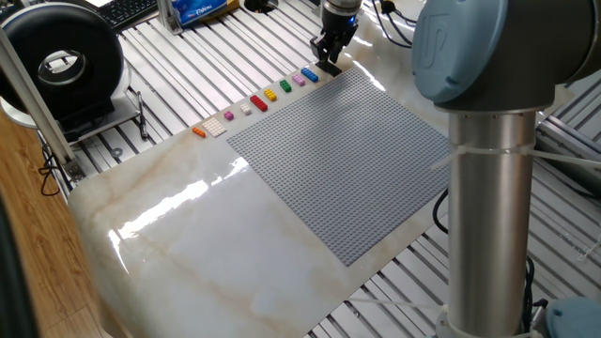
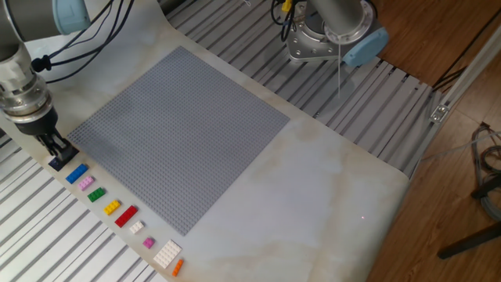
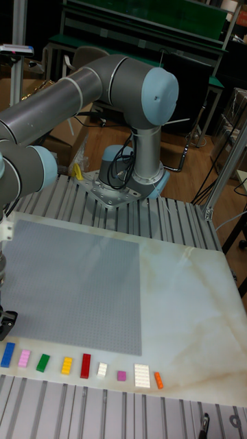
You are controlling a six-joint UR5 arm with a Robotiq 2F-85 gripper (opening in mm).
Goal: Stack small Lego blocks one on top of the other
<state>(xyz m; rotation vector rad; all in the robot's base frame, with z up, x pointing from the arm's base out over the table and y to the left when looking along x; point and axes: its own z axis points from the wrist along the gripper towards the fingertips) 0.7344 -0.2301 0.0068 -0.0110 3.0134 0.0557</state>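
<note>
You have the marble surface (image 2: 329,180) carrying the big grey baseplate (image 2: 180,125), and along one baseplate edge a row of small bricks. Your pincer (image 2: 56,150) stands at the row's end, fingers narrowed around the black block (image 2: 59,163), which sits low at the surface there; whether it rests on it, you cannot tell. Just beside it lies the blue block (image 2: 77,174), then the pink-purple block (image 2: 85,184), then the green (image 2: 96,195), yellow (image 2: 112,207) and red (image 2: 126,216) bricks.

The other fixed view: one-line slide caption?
Gripper down on the black brick at the end of the brick row beside the grey baseplate.
</note>
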